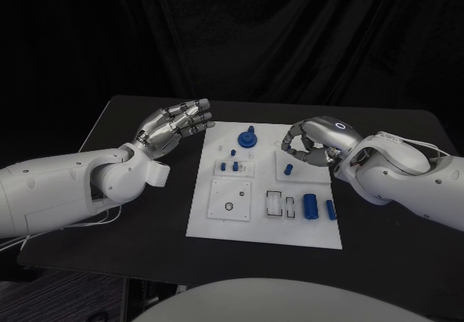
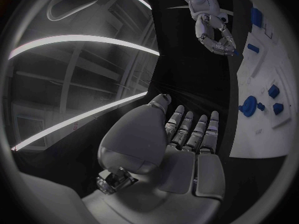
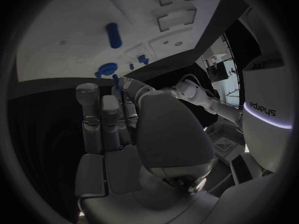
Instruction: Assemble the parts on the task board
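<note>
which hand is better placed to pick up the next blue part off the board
Probably the left hand: the right hand's curled fingers hang over the task board's far right corner, holding a small blue part. The left hand holds nothing and sits over black table beside the board.

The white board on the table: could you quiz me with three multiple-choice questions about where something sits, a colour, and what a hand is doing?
1. Where is the left hand?
A. beside the task board's left edge
B. over the board's middle
C. under the table

2. What colour are the parts?
A. red
B. blue
C. yellow

3. What is the left hand doing?
A. holding a part
B. holding nothing, fingers apart
C. pressing the board

Answers: 1 A, it hangs over black table left of the board; 2 B, all look blue; 3 B, its palm is bare.
</note>
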Robot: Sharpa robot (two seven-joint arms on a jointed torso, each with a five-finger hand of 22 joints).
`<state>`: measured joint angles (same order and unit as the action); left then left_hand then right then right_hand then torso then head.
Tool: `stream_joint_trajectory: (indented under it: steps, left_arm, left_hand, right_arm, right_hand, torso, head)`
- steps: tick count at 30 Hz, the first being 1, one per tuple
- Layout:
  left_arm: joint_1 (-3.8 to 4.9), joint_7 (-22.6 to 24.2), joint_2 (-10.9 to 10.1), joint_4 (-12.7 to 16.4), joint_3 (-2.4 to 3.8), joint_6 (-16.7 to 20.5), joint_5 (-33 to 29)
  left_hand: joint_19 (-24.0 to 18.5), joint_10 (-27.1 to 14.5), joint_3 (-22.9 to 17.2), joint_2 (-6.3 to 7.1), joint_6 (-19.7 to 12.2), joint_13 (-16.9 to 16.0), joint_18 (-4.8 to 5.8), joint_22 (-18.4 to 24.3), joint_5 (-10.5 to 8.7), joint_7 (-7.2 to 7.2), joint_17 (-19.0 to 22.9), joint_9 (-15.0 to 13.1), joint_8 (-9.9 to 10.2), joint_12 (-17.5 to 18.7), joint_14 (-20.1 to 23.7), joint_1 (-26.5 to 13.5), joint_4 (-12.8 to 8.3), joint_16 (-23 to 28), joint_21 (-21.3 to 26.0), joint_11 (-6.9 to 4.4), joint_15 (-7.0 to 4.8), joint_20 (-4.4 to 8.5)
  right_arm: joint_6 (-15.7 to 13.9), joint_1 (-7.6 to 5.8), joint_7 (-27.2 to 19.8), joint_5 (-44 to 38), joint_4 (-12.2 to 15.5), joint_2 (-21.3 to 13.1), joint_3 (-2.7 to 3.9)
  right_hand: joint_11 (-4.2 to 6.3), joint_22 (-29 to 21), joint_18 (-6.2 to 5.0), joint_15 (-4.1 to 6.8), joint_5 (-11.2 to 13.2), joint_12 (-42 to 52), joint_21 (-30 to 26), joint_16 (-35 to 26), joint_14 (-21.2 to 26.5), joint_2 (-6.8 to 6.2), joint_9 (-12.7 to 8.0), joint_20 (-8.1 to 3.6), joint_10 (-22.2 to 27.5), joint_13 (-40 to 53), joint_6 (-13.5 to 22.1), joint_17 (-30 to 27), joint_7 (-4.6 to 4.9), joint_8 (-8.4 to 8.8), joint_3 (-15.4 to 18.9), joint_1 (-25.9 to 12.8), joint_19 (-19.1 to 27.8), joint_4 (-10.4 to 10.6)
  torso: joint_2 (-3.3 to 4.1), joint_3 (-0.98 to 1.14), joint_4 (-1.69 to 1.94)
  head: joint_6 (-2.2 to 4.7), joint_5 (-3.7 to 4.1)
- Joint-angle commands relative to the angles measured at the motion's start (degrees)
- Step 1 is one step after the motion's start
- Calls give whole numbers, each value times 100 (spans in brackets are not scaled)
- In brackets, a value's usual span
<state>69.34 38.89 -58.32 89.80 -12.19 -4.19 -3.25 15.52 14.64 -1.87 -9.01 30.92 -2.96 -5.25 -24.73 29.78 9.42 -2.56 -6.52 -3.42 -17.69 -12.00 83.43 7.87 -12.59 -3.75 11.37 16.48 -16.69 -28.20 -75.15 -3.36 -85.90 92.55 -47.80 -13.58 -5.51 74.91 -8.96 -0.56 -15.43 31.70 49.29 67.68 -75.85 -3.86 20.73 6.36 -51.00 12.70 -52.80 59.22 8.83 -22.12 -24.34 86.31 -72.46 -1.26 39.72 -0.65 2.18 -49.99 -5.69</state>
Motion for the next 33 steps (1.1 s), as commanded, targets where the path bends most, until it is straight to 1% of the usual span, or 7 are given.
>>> stream_joint_trajectory:
  steps: [1,8,12,15,26,30,33]
  left_arm:
    - [-11,589,20,2,5,-75,-49]
    - [-17,575,38,1,5,-85,-49]
    - [-17,567,53,-1,5,-85,-49]
    - [-18,558,55,11,5,-75,-69]
    - [-18,528,80,2,5,-85,-134]
    - [-20,513,107,-24,5,-109,-138]
    - [-23,507,119,-37,5,-121,-139]
  left_hand:
    - [37,-2,-6,-6,53,-2,106,-3,34,29,-4,7,-34,-16,-28,-35,-27,-37,-18,20,2,-8]
    - [43,-1,-20,-10,62,-3,107,-2,35,31,-5,7,-35,-20,-33,-33,-39,-44,-18,20,2,-7]
    - [43,-1,-20,-10,62,-3,107,-2,35,31,-5,7,-35,-20,-33,-33,-39,-44,-18,20,2,-7]
    - [44,1,-26,-9,63,-3,107,1,35,33,-5,8,-35,-23,-34,-31,-46,-47,-18,19,3,-7]
    - [57,26,-59,-5,117,-9,110,8,33,43,-10,0,-46,-51,-60,-29,-80,-80,-19,27,5,-7]
    - [62,38,-71,-6,138,-11,111,10,33,44,-12,-2,-51,-63,-67,-30,-90,-91,-19,32,6,-6]
    - [61,55,-90,-10,182,-14,112,21,35,55,-11,-10,-59,-81,-65,-32,-103,-93,-16,36,6,-6]
  right_arm:
    - [86,26,25,57,211,85,-2]
    - [335,77,-54,63,311,453,-13]
    - [427,125,-78,33,222,656,-15]
    - [517,174,-69,-70,115,834,-16]
    - [678,411,-64,-174,-149,1205,-15]
    - [734,491,-26,-206,-243,1281,-15]
    - [755,530,-3,-230,-285,1311,-15]
  right_hand:
    - [30,325,98,5,2,21,70,53,-57,-42,8,-3,-71,128,43,59,-3,34,4,-2,-55,-32]
    - [18,330,97,-3,25,-5,58,57,-70,-78,3,0,-51,117,122,54,10,98,16,-35,-73,-23]
    - [15,331,98,-5,22,-14,57,58,-71,-83,2,1,-39,114,136,55,12,110,14,-36,-75,-26]
    - [5,331,95,-12,10,-33,41,62,-73,-92,-3,5,-17,106,166,58,21,137,9,-36,-73,-31]
    - [-15,351,105,-32,-9,-69,67,89,-80,-160,-17,23,-4,88,239,93,42,211,29,-78,-89,-31]
    - [-15,357,108,-33,-16,-70,81,95,-84,-166,-19,24,-12,88,245,100,42,218,30,-80,-96,-33]
    - [-15,354,105,-33,-18,-70,69,92,-82,-170,-20,25,-15,87,248,94,43,222,32,-83,-92,-33]
  torso:
    - [1,-7,5]
    - [5,-6,6]
    - [1,-1,20]
    - [-10,-14,31]
    - [-8,-18,22]
    - [3,-2,10]
    - [-2,-1,14]
  head:
    - [-1,-46]
    - [-1,-204]
    - [-1,-220]
    - [-1,-225]
    - [-1,-338]
    - [-1,-381]
    - [-1,-384]
